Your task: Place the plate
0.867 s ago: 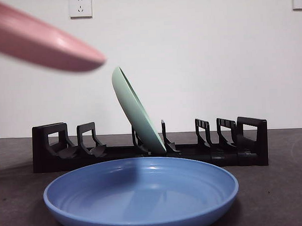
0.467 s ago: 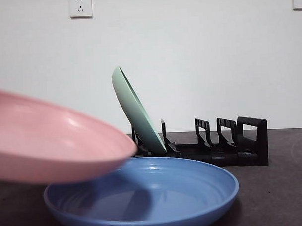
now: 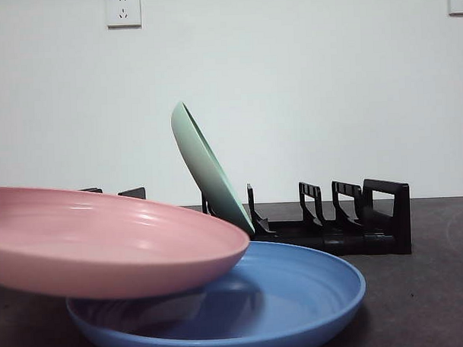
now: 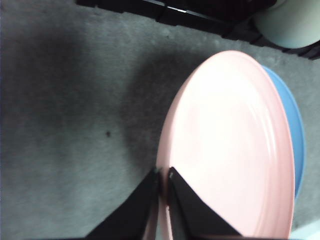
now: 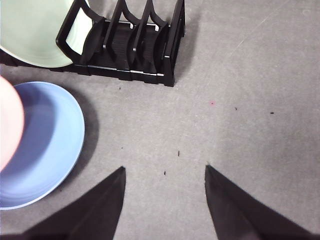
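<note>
Left gripper (image 4: 162, 175) clamped narrow on the near-left rim of the pink plate (image 3: 104, 239), one jaw above the lip and one below. Carried almost level, slightly tipped, overlapping the left part of the blue plate (image 3: 296, 293) that lies flat on the table (image 3: 433, 288). Hard to tell from the front view whether the pink underside touches the blue rim or hangs just above it; a shadow shows on the blue surface beneath.

Behind both, a black dish rack (image 3: 355, 219) running left to right, with a pale green plate (image 3: 205, 167) already stood in a middle slot, leaning with its upper edge to the left. Free slots visible to the right of the green plate; the left slots mostly hidden behind the pink plate in the front view.

Right gripper (image 5: 165, 172) about half open and holding nothing, waiting above bare table to the right of the blue plate, near the rack's right end.

Step in hand, as a judgement: lowering of the pink plate onto the blue plate. Seemingly the placing itself, a laying down on the blue plate.

Next move: lower the pink plate onto the blue plate, then release.
</note>
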`<state>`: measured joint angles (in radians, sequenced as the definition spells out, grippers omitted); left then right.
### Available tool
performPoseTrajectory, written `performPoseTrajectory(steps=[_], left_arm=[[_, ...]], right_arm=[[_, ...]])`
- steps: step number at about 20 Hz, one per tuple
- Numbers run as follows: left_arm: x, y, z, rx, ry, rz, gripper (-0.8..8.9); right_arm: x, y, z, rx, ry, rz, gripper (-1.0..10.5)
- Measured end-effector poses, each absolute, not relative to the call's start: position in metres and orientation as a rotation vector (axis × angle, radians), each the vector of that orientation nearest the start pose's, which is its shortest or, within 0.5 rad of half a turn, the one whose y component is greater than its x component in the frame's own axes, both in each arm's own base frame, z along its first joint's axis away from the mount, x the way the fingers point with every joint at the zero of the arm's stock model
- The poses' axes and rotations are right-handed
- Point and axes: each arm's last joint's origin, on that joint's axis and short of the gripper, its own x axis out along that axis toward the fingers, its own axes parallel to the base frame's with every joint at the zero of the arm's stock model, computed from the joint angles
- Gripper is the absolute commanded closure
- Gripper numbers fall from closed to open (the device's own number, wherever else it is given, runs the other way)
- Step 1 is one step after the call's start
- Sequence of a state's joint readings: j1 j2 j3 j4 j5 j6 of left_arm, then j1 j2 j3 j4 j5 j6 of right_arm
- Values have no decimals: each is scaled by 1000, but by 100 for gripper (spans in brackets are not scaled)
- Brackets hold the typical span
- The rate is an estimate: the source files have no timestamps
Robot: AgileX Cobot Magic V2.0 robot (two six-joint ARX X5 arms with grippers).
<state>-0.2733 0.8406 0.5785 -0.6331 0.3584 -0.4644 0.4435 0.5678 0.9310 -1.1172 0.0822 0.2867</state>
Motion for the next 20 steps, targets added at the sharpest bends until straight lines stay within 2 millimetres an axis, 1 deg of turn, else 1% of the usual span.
performPoseTrajectory(steps=[6,13,16,19,20], left_arm=[[163,-73,209,-476,1079,-408,800],[182,-100,196,-496,1071,-473,800],[182,-104,190,-481,1102,-461,800],[183,-104,190,-452,1078,-411,797],[183,-104,190,-446,1074,-401,778]], right_arm=[[70,30,323,74,766,237,697],[70,30,323,74,767,237,696],[70,30,323,74,767,237,696],[70,30,323,74,766,237,697],[70,30,323,74,766,237,697]])
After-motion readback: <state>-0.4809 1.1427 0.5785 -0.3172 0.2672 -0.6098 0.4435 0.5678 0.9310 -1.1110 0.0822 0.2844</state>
